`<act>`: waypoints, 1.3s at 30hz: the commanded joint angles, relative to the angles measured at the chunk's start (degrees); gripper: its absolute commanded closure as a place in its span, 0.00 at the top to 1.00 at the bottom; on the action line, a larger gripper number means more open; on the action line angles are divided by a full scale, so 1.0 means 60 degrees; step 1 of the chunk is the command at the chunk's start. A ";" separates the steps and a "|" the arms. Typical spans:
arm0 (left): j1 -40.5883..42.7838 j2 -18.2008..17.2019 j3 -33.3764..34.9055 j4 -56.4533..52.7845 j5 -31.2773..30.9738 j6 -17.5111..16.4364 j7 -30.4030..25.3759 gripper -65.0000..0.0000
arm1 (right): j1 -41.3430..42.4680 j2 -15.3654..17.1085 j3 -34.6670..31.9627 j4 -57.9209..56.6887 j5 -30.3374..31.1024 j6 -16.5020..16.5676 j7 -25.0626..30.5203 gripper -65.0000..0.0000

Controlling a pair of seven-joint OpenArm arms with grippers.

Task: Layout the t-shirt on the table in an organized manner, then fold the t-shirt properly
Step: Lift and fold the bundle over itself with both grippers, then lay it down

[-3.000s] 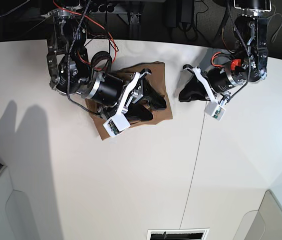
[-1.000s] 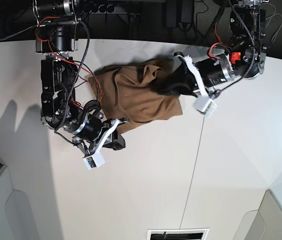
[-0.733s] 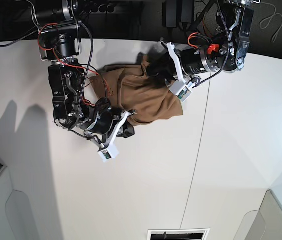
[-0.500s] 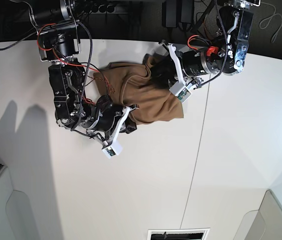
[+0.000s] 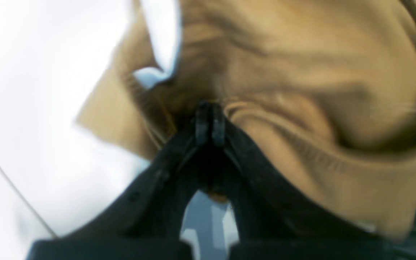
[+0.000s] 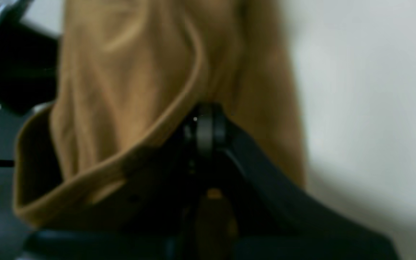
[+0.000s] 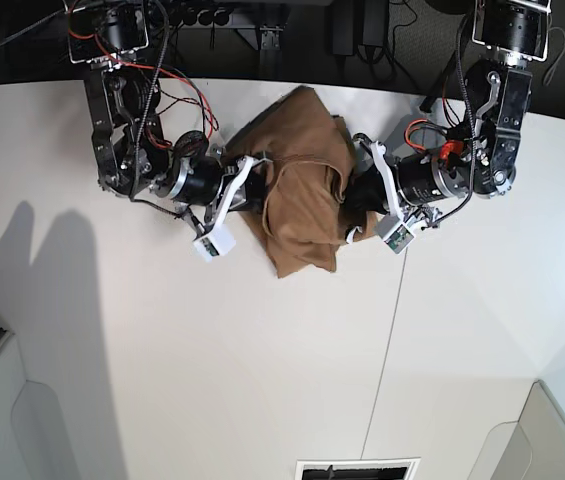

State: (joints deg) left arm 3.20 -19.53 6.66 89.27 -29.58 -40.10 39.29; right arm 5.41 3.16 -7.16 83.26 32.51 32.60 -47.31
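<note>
The tan t-shirt (image 7: 302, 190) is bunched in a tall crumpled heap on the white table (image 7: 262, 370), held between both grippers. My right gripper (image 7: 255, 187) is shut on the shirt's left side. In the right wrist view it (image 6: 204, 121) pinches a hemmed edge of the fabric (image 6: 121, 90). My left gripper (image 7: 349, 205) is shut on the shirt's right side. In the left wrist view it (image 5: 209, 119) pinches gathered folds of the fabric (image 5: 302, 90). The lower end of the shirt lies on the table around the middle.
A thin dark seam (image 7: 387, 350) runs down the table right of the shirt. Grey-white bins stand at the near left corner (image 7: 2, 420) and the near right corner (image 7: 557, 430). A vent slot (image 7: 357, 468) sits at the near edge. Cables and arm bases line the far edge.
My right gripper has moved down and to the right, to the shirt's left side. My left gripper has moved down. The shirt has drawn into a narrower, upright heap between them.
</note>
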 commanded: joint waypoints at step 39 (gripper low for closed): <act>0.0579 -0.0237 -0.0969 0.1031 -0.2430 0.0016 0.1024 0.00 | -0.1140 0.0259 0.0936 0.2062 0.0572 0.0106 -0.0087 0.00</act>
State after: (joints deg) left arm 7.33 -20.73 1.04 94.54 -42.76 -39.48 46.74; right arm -2.11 4.62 -1.63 94.85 35.07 32.80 -49.21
